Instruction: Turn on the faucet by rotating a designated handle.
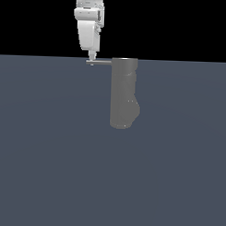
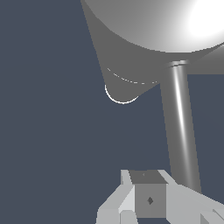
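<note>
Fingertips of the gripper sit right at the outer end of the handle, coming down on it from above. In the exterior view the fingers narrow to a single point and their spacing is lost, so I cannot tell how far the jaws stand apart or whether they have any hold on the rod. The wrist view does not settle it either: pale finger blocks fill the near edge of that picture and the handle runs past beside them, seemingly not between them, though the tips themselves are cut off.

The handle is a thin straight rod, lying level. Its long axis runs from the gripper towards the faucet, which stands upright to the exterior view's right of the gripper, with its rounded bulge low on the far side from the arm. The rod joins the body at its top. Since the contact point is at the free end, farthest from the pivot, a sideways push across the rod's axis looks like what the turn calls for.

Hidden or unclear: the fingertips' exact contact with the rod, the arm above the wrist (cut off at the frame edge), and any spout or opening. Whether the handle is already turned at all cannot be judged.
</note>
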`<action>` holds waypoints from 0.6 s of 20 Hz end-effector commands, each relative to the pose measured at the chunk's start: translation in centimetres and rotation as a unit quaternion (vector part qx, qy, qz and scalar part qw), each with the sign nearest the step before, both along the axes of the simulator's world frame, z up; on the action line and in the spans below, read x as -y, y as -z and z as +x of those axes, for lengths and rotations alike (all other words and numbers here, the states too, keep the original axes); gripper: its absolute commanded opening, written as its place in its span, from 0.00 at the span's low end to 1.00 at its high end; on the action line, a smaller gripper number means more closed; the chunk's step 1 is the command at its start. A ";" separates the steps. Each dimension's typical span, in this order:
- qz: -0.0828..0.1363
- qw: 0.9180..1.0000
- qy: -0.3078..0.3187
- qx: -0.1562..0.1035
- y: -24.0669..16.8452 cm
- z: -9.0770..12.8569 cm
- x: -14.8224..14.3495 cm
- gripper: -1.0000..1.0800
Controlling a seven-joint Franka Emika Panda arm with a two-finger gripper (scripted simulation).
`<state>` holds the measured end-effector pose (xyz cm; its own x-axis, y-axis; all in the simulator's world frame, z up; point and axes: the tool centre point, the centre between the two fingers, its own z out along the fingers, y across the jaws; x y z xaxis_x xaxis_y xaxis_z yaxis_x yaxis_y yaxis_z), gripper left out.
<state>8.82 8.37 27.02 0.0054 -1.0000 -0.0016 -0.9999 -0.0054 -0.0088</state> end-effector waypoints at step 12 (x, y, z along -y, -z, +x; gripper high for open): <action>-0.001 1.000 0.001 -0.005 0.0 -3.8 0.4 0.00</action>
<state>5.86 7.85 27.02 0.0002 -1.0000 -0.0007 -1.0000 -0.0002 -0.0093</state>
